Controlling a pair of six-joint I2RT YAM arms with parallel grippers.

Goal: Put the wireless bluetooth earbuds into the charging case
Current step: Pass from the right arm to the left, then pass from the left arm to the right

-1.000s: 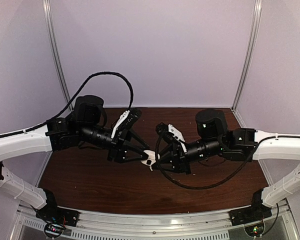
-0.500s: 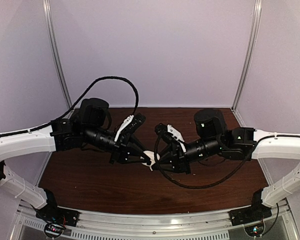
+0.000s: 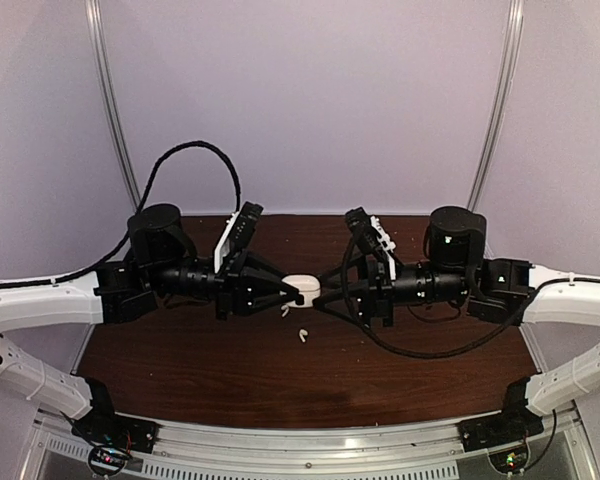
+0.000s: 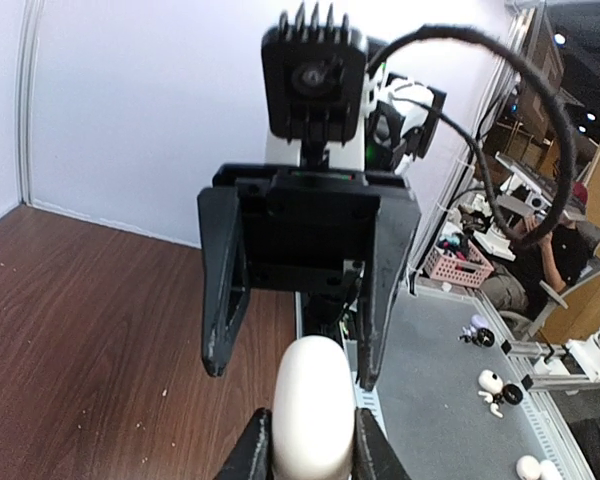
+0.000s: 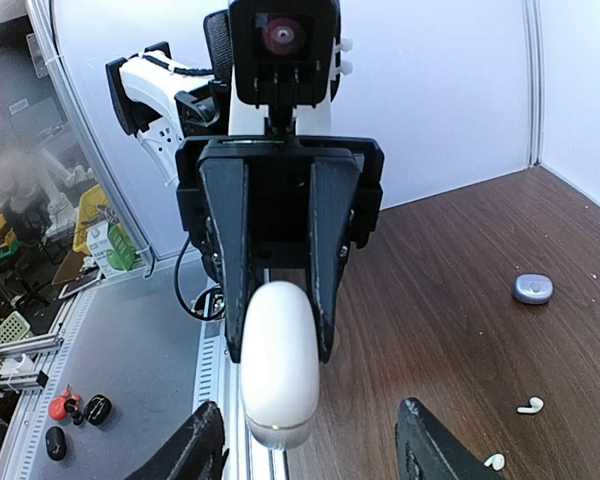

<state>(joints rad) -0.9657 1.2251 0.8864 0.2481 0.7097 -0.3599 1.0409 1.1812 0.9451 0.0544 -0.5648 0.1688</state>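
Found both arms stretched toward each other over the middle of the brown table (image 3: pixel 180 360), with the wrists about level. Saw the white charging case (image 3: pixel 302 288) held in the air between them, clear of the wood.

Noted the left gripper (image 3: pixel 292 293) pinching this case, one black finger pressed on each long side and the rounded end sticking out past the fingertips toward the other arm. Confirmed the same from the left wrist view, with the case filling the whole gap between the two fingers.

Found the right gripper (image 5: pixel 315 445) facing the case head-on, its fingers spread wide. Saw a clear gap between each of these fingers and the case, so judged no touch from that side. Made out a thin seam running around the case near its free end, and judged the lid shut.

Spotted two earbuds lying on the table, outside the case. Saw one white earbud (image 5: pixel 529 405) with a short stem, and a second white earbud (image 5: pixel 493 461) near it, both low in the right wrist view and apart from the case. Noticed a bluish-purple case (image 5: pixel 532 288), rounded, farther along the wood and well apart from the white pair. Could not tell from the top view the exact place of this purple one.
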